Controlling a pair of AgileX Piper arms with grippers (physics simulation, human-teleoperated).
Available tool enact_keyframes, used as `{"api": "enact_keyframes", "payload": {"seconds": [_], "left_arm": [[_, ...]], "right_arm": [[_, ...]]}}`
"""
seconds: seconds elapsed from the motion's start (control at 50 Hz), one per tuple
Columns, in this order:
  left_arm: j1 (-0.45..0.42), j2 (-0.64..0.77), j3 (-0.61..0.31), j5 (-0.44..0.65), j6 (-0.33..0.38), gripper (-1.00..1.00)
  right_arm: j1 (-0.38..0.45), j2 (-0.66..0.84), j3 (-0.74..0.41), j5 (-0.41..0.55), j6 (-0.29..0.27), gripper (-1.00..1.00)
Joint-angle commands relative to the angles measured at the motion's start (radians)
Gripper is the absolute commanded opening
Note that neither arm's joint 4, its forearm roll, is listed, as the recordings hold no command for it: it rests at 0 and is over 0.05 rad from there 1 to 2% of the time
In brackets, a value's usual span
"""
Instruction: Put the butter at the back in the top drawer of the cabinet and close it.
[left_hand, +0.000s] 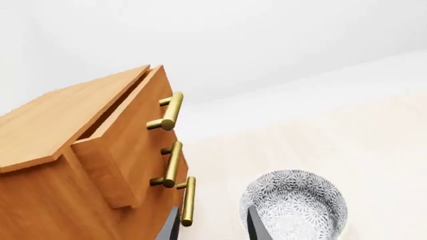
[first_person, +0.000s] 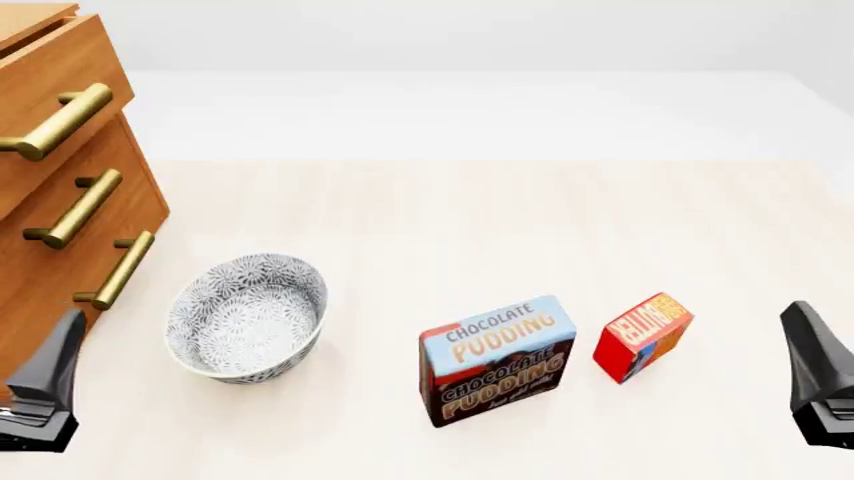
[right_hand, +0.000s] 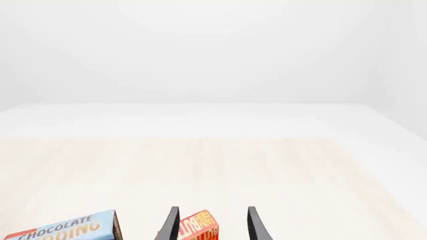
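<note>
The butter (first_person: 642, 335), a small red box, lies on the table right of the middle; in the right wrist view the butter (right_hand: 199, 227) shows ahead of and between the two fingers. My right gripper (first_person: 814, 365) (right_hand: 213, 208) stands open and empty, to the right of the butter and nearer than it. The cabinet (first_person: 54, 230) stands at the far left. Its top drawer (first_person: 47, 100) (left_hand: 127, 125) is pulled partly out, the inside mostly hidden. My left gripper (first_person: 47, 385) (left_hand: 212, 208) is open and empty, low in front of the cabinet (left_hand: 40, 200).
A patterned bowl (first_person: 247, 315) (left_hand: 293, 205) sits just right of the cabinet. A Chocolate Pudding box (first_person: 498, 360) (right_hand: 67, 230) stands between the bowl and the butter. Two lower drawers with brass handles (first_person: 80, 208) are shut.
</note>
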Motion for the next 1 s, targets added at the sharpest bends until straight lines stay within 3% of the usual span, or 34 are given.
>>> {"api": "enact_keyframes", "payload": {"seconds": [0.02,0.08,0.1,0.14,0.22,0.26,0.34,0.44,0.5,0.54,0.76,0.78,1.0], "left_arm": [[-0.015,0.158,-0.143,-0.099,0.073,1.00],[-0.017,0.219,-0.167,-0.132,0.106,1.00],[-0.036,0.378,-0.172,-0.169,0.224,1.00],[-0.039,0.331,-0.191,-0.121,0.228,1.00],[-0.057,0.379,-0.206,-0.145,0.258,1.00],[-0.057,0.417,-0.256,-0.115,0.239,1.00],[-0.058,0.427,-0.284,-0.097,0.273,1.00],[-0.075,0.478,-0.302,-0.107,0.358,1.00],[-0.081,0.502,-0.311,-0.114,0.371,1.00],[-0.103,0.589,-0.318,-0.148,0.422,1.00],[-0.152,0.619,-0.367,-0.130,0.548,1.00],[-0.168,0.639,-0.403,-0.129,0.704,1.00],[-0.182,0.670,-0.406,-0.149,0.752,1.00]], "right_arm": [[0.000,0.000,0.000,0.000,0.000,1.00],[0.000,0.000,0.000,0.000,0.000,1.00],[0.000,0.000,0.000,0.000,0.000,1.00],[0.000,0.000,0.000,0.000,0.000,1.00],[0.000,0.000,0.000,0.000,0.000,1.00],[0.000,0.000,0.000,0.000,0.000,1.00],[0.000,0.000,0.000,0.000,0.000,1.00],[0.000,0.000,0.000,0.000,0.000,1.00],[0.000,0.000,0.000,0.000,0.000,1.00],[0.000,0.000,0.000,0.000,0.000,1.00],[0.000,0.000,0.000,0.000,0.000,1.00],[0.000,0.000,0.000,0.000,0.000,1.00],[0.000,0.000,0.000,0.000,0.000,1.00]]}}
